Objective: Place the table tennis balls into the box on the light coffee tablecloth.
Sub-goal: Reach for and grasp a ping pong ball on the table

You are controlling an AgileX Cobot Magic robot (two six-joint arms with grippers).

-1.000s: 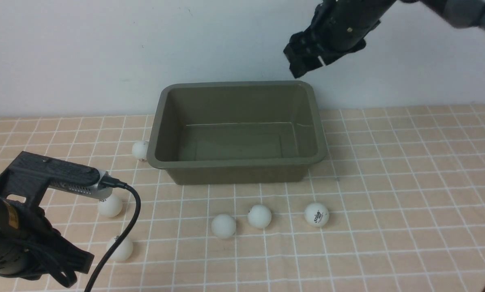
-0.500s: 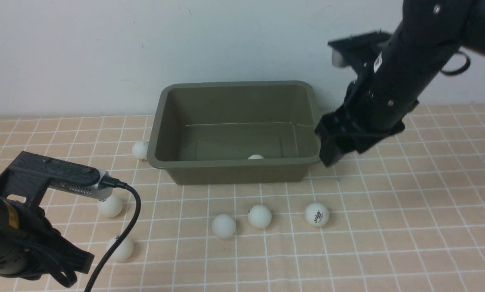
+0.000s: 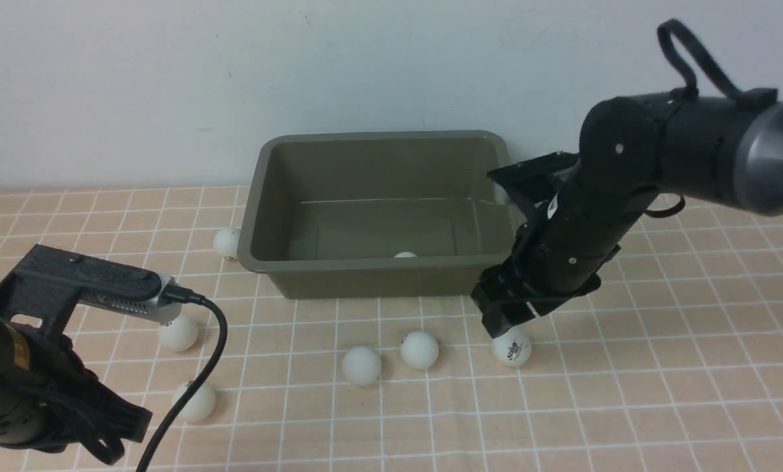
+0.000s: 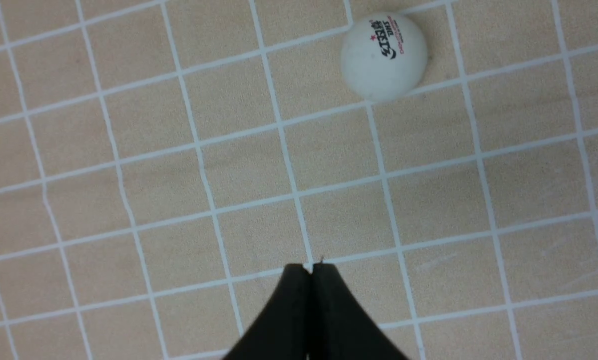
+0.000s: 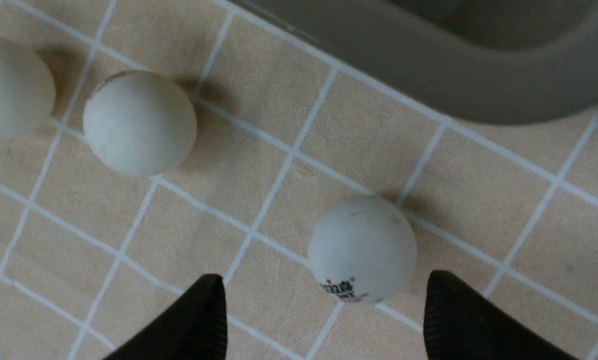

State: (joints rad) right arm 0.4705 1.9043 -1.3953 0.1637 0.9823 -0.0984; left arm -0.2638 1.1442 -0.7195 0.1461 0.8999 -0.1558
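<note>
Right gripper (image 3: 504, 322) has dropped toward the light coffee tablecloth (image 3: 660, 367) but is still well above it, jaws spread wide and empty. The logo-printed ball (image 3: 512, 346) sits just below it, between the fingertips and slightly ahead of them; no contact shows in the right wrist view. A second ago this gripper was high over the far right corner of the box (image 3: 378, 263), which was then empty. Now one white ball (image 3: 405, 254) lies inside against the near wall, behind the gripper and to its left. So one delivery looks done and the next pick is beginning. The nearest plain ball (image 3: 419, 349) and the farther plain ball (image 3: 361, 364) wait in a row off the gripper's left. The left gripper (image 4: 309, 267) is pressed together, holds nothing and has not moved, with a printed ball (image 4: 384, 56) ahead of it. Six balls remain on the worktop.
</note>
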